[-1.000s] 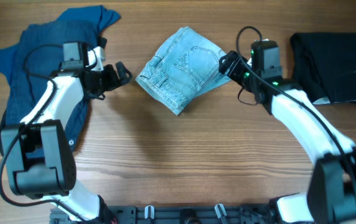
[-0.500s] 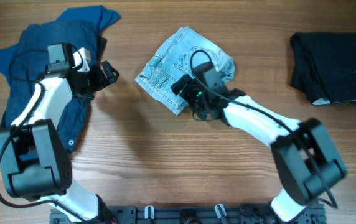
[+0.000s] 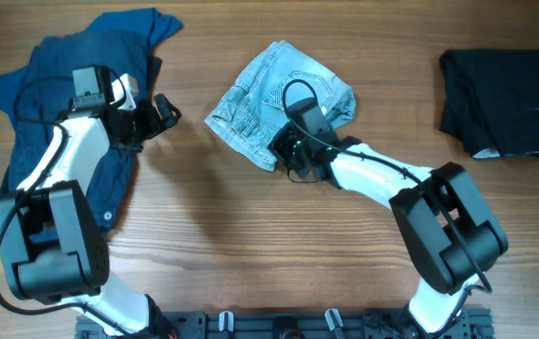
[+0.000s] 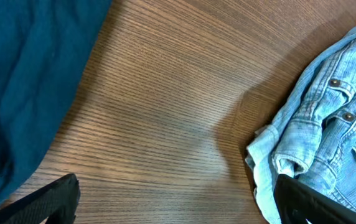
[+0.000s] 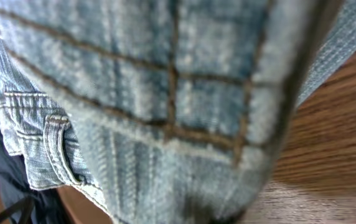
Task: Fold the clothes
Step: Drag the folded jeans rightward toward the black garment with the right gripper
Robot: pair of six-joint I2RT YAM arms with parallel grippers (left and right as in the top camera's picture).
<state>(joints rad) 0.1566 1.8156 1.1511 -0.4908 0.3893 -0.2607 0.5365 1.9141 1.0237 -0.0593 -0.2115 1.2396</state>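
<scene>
Nearest the base the bare wooden table [image 3: 251, 254] has nothing on it to fold. Mid-table, the R gripper [image 3: 285, 153] sits at the lower edge of the light-blue denim shorts [image 3: 274, 94], arm curled in from the right. It is prob there to catch the hem and turn it over. R wrist cam is filled w/ denim [image 5: 165, 93], seams and a belt loop right at the lens. Fingers aren't visible, so can't tell if it's clenched on cloth or loose.

The shorts lie crumpled, upper-centre of the table, partly doubled and not neat, so the fold looks unfinished.

L gripper [image 3: 168, 110] hovers left of the shorts w/ a gap of table between, released and holding nothing. L wrist cam shows both finger tips wide apart [image 4: 178, 193] over wood [image 4: 165, 93], w/ the shorts' waistband [image 4: 333, 124] to one side and blue cloth [image 4: 22, 93] to the other. It is prob waiting to pin or take the near corner.

Further back, the dark-blue shirt [image 3: 53, 66] is spread loose at far left under the L arm. The black folded garment [image 3: 505, 99] is parked far right, looks done.

Vs 1 s ago: the R arm was at the shorts' right edge and has swung round to the lower edge; since 0.5 s ago it has only tucked in a bit. The L gripper has pulled back slightly. Shirt and black garment are unchanged.
</scene>
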